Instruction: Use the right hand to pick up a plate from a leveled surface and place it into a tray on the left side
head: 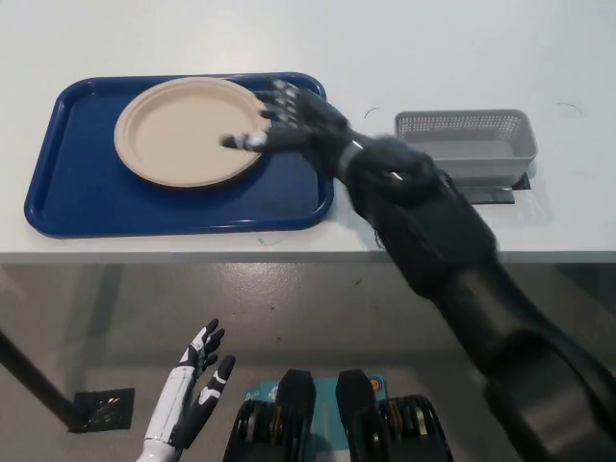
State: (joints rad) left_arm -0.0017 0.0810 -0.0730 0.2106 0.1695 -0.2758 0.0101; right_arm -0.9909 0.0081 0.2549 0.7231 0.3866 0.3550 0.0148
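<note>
A white table (pixel 433 48) fills the upper half of the head view, its front edge running straight across the picture, with a grey floor (pixel 96 318) below it. A blue plastic tray (pixel 77 197) with rounded corners and a raised rim lies flat on the table. Inside the tray, toward its far side, a round beige paper plate (pixel 183 135) lies flat and right side up, its ridged rim fully within the tray's rim. The black right hand (pixel 284 120) hovers over the tray's far right part, just beside the plate's right edge, with its fingers spread apart and holding nothing; the fingertips overlap the plate's right rim in the picture, and whether they touch it cannot be told, as the hand is blurred. The black right arm (pixel 452 250) runs from that hand down to the lower right corner of the picture, crossing the table's front edge. To the right of the tray, well apart from it, a grey mesh basket (pixel 481 144) stands upright on the table, on a dark flat mat (pixel 481 195) that shows along its front. Below the tray, past the table's edge and over the floor, the white left hand (pixel 197 385) rests with fingers apart and empty.
</note>
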